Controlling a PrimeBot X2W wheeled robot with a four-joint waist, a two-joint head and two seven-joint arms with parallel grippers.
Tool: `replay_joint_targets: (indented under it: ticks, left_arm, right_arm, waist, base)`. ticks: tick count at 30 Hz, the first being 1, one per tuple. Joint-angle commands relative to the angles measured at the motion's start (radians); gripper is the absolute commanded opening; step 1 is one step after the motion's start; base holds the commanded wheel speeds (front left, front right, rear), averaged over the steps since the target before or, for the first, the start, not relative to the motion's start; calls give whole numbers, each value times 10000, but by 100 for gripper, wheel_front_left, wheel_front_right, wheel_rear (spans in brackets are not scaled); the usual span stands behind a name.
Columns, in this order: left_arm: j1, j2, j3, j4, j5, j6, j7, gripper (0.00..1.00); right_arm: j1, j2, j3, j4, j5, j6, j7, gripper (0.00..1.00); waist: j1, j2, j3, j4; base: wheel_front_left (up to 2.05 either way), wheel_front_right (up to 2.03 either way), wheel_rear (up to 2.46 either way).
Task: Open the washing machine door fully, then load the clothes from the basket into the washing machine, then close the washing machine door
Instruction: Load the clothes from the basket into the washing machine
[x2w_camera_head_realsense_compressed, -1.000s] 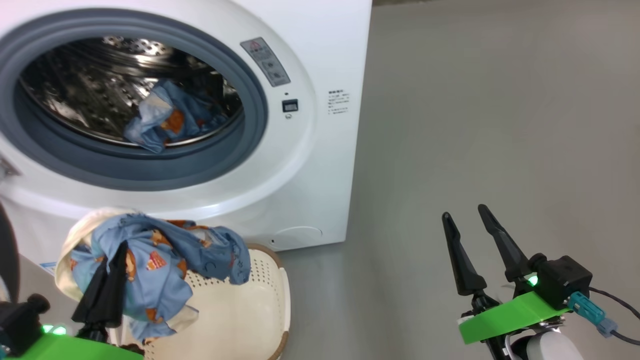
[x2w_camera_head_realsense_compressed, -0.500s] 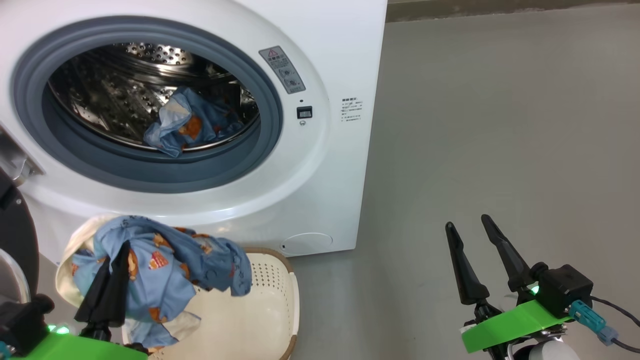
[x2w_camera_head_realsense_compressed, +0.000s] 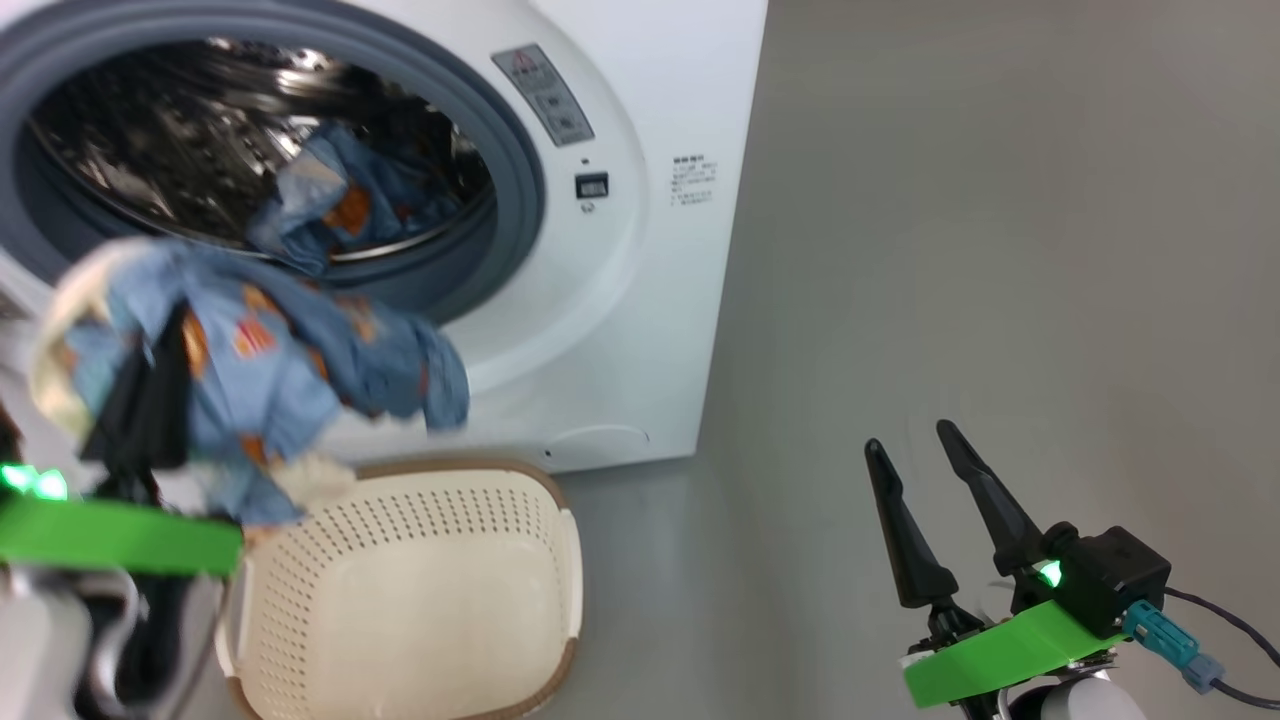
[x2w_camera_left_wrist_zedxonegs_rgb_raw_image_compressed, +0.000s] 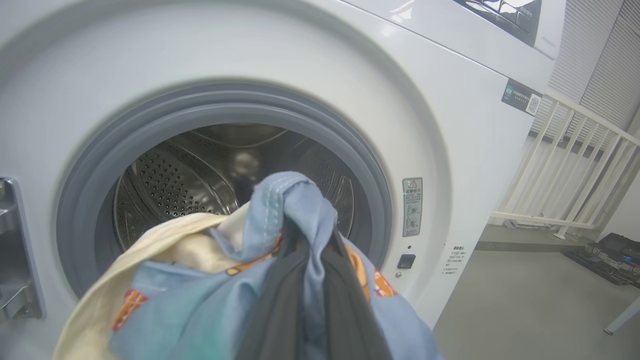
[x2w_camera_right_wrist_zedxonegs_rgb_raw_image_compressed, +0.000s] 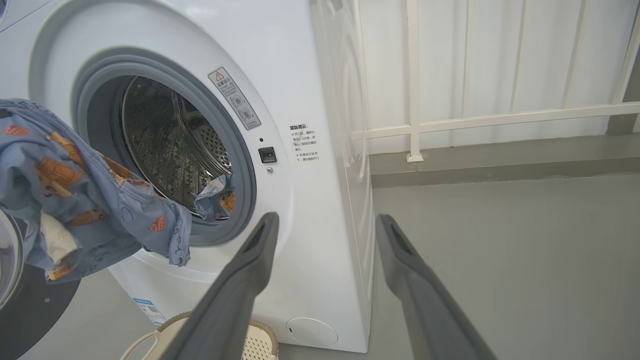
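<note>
My left gripper (x2w_camera_head_realsense_compressed: 165, 345) is shut on a bundle of light blue bear-print clothes (x2w_camera_head_realsense_compressed: 270, 370) with cream cloth, hanging above the basket (x2w_camera_head_realsense_compressed: 562, 560) and just in front of the washing machine (x2w_camera_head_realsense_compressed: 640, 300) opening. In the left wrist view the clothes (x2w_camera_left_wrist_zedxonegs_rgb_raw_image_compressed: 200, 295) wrap the dark fingers (x2w_camera_left_wrist_zedxonegs_rgb_raw_image_compressed: 285, 300), facing the grey gasket (x2w_camera_left_wrist_zedxonegs_rgb_raw_image_compressed: 100, 160) and steel drum (x2w_camera_left_wrist_zedxonegs_rgb_raw_image_compressed: 175, 185). Another garment (x2w_camera_head_realsense_compressed: 330, 205) lies inside the drum. The basket shows bare perforated walls. The washing machine door (x2w_camera_right_wrist_zedxonegs_rgb_raw_image_compressed: 35, 305) stands swung open at the left. My right gripper (x2w_camera_head_realsense_compressed: 910, 440) is open over the floor at the right, holding nothing.
Grey floor (x2w_camera_head_realsense_compressed: 1000, 250) stretches to the right of the machine. A white railing (x2w_camera_right_wrist_zedxonegs_rgb_raw_image_compressed: 500, 120) runs behind it along the wall. A dark case (x2w_camera_left_wrist_zedxonegs_rgb_raw_image_compressed: 615, 250) sits on the floor far right in the left wrist view.
My left gripper has lifted the bundle of clothes up out of the basket toward the drum opening. The head camera has shifted. The right gripper stays open in place.
</note>
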Motion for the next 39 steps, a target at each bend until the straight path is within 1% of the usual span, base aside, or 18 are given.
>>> replay_joint_targets:
  ticks: [1,6,7,10,19,27,31,33,39]
  left_arm:
    - [-992,496,458,10,-67,-88,-11,0]
    - [-2334,849,449,834,-7,-198,-32,0]
    - [-2334,849,449,834,-7,-198,-32,0]
    - [-3027,1160,335,1372,-37,-250,68,0]
    - [-4652,2241,-350,2516,-341,-306,171,0]
    - [-5754,3244,-796,3457,-610,-309,292,0]
    - [-6284,3644,-918,3641,-715,-309,345,0]
    - [-6662,3975,-948,3708,-820,-309,456,0]
    - [-7524,4728,-954,3421,-827,-310,559,0]
  right_arm:
    - [-242,-20,365,-393,126,16,-48,100]
    - [-235,-20,657,-744,217,16,-48,100]
    - [-235,-20,657,-744,217,16,-48,100]
    - [-174,-20,800,-1007,241,16,-48,100]
    - [8,-20,1154,-1981,354,16,-48,100]
    - [196,-20,1616,-2631,498,16,-48,100]
    - [359,-20,1834,-2872,545,16,-48,100]
    - [502,-20,1986,-3080,607,16,-48,100]
    - [784,-20,2290,-3477,708,16,-48,100]
  waist:
    - [0,0,481,-225]
    - [0,0,1210,-552]
    - [0,0,1210,-552]
    - [0,0,1703,-775]
    - [0,0,3240,-1500]
    - [0,0,4167,-2369]
    - [0,0,4594,-2725]
    - [0,0,4904,-2997]
    - [0,0,5532,-3468]
  base:
    - [0,0,0]
    - [0,0,0]
    - [0,0,0]
    - [0,0,0]
    - [0,0,0]
    - [0,0,0]
    - [0,0,0]
    - [0,0,0]
    - [0,0,0]
